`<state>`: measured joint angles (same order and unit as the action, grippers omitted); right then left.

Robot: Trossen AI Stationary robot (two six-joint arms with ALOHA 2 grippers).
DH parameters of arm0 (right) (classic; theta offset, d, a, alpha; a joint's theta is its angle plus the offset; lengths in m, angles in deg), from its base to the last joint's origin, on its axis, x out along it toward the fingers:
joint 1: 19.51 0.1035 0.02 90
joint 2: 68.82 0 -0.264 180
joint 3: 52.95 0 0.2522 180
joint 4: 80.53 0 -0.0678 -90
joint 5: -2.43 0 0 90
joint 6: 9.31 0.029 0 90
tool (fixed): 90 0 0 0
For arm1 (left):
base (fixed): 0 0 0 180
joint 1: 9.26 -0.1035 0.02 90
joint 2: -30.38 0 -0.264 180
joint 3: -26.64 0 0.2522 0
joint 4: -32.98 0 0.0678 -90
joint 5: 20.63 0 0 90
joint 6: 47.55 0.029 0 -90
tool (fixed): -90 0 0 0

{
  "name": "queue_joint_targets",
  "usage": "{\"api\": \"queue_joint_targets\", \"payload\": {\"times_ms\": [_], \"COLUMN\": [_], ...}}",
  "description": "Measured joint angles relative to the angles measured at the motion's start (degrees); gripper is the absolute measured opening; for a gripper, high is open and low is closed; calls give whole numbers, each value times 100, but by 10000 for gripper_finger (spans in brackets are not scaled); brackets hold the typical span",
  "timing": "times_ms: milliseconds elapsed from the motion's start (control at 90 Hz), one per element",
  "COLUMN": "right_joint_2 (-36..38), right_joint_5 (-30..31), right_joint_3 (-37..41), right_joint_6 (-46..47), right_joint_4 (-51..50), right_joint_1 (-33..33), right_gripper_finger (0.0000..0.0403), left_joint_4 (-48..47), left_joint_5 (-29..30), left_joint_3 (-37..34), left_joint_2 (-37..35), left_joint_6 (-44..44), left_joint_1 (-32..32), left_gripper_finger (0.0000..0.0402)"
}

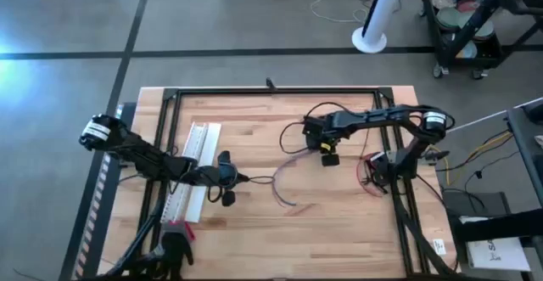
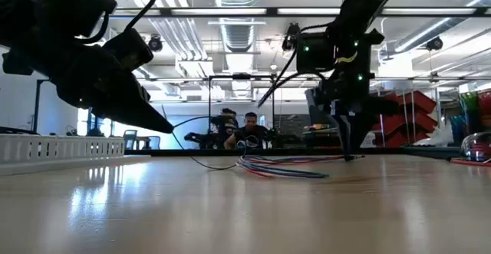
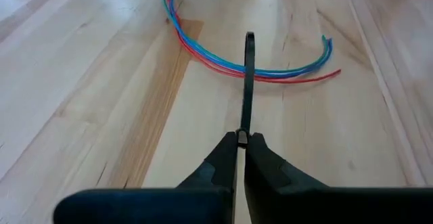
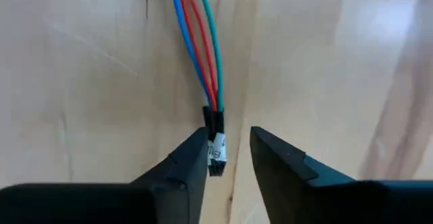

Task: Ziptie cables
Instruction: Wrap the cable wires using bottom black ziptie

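Note:
The cables [image 1: 284, 179], a thin bundle of red, blue and green wires, lie in a curve on the wooden table near its middle [image 3: 257, 72]. Their black connector end with a white label [image 4: 215, 146] sits between the fingers of my right gripper [image 4: 229, 139], which is open and points down at the table [image 1: 327, 156]. To the cables' left, my left gripper [image 1: 237, 179] is shut on a black ziptie [image 3: 247, 82]. The ziptie's loop reaches over the cables. My left gripper pinches the ziptie's near end [image 3: 243, 128] between its two fingers. The fingers come nearly level from the table's left and reach past the strip. The ziptie sticks out ahead of the fingertips as a loop, its far bend by the cables. My right gripper: whether a finger [image 4: 193, 153] touches the connector end cannot be told.
A long white flat strip [image 1: 193, 158] lies under my left arm at the table's left. A black frame [image 1: 271, 90] runs round the table. Small red things lie at the near left [image 1: 180, 228] and by the right arm's base [image 1: 371, 172]. A person [image 2: 249, 127] sits beyond the far edge.

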<state>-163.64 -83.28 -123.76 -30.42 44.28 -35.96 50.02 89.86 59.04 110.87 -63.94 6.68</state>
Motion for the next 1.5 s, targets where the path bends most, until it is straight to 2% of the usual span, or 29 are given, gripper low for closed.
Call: {"api": "queue_joint_targets", "payload": {"times_ms": [100,189,344,567,667,967,1156,1500], "right_joint_2": [203,313,222,-512,-899,-1915,-2068,-2066], "right_joint_5": [-64,-479,-1111,-1185,-1182,-1017,-1117,-1127], "right_joint_3": [0,21,229,287,59,-802,-1008,-1005], "right_joint_6": [226,567,1236,2180,2427,2486,2415,2284], "right_joint_4": [165,763,2713,5905,6679,6688,6674,6758], "right_joint_1": [122,247,626,1262,1446,1592,1656,1705], "right_gripper_finger": [124,131,137,123,118,127,121,85], "left_joint_4": [2,14,32,170,192,330,311,309], "left_joint_5": [2,15,132,146,148,146,146,146], "left_joint_3": [0,0,0,-2,0,-2,-1,-2], "left_joint_2": [0,0,0,-2,-2,-2,-2,-2], "left_joint_6": [0,0,2,111,111,238,238,239], "left_joint_1": [-2,0,-2,-2,-2,-2,-2,-2], "left_gripper_finger": [0,0,0,0,0,0,0,0]}}
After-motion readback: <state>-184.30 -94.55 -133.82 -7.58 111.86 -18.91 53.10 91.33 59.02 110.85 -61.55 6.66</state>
